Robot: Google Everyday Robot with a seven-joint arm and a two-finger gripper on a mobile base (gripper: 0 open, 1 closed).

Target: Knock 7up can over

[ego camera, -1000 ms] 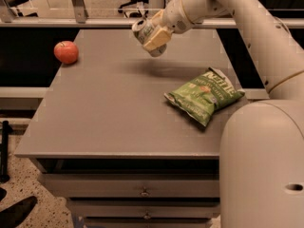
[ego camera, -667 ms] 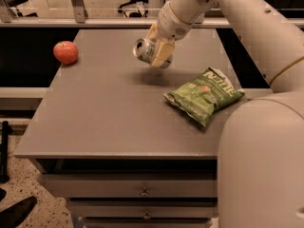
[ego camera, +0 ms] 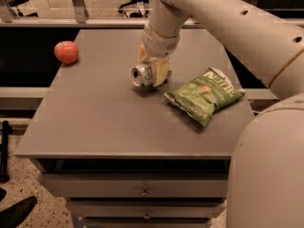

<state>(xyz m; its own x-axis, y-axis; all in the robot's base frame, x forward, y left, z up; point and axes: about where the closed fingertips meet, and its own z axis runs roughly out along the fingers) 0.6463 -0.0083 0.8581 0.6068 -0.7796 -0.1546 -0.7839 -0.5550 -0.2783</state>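
Observation:
The 7up can (ego camera: 141, 75) is a silvery can lying on its side, its top facing the camera, at the middle of the grey table (ego camera: 104, 127). My gripper (ego camera: 153, 71) comes down from above and is opening at the can, with its cream fingers (ego camera: 161, 70) around the can's body. The can is at or just above the tabletop; I cannot tell whether it touches.
A red apple (ego camera: 66, 52) sits at the table's far left corner. A green chip bag (ego camera: 205, 95) lies right of the gripper, near the right edge. Drawers (ego camera: 142, 192) are below the front edge. My arm's white body fills the right side.
The gripper has carried the can from high over the far side down and toward the table's middle. The can has tipped from tilted to lying sideways.

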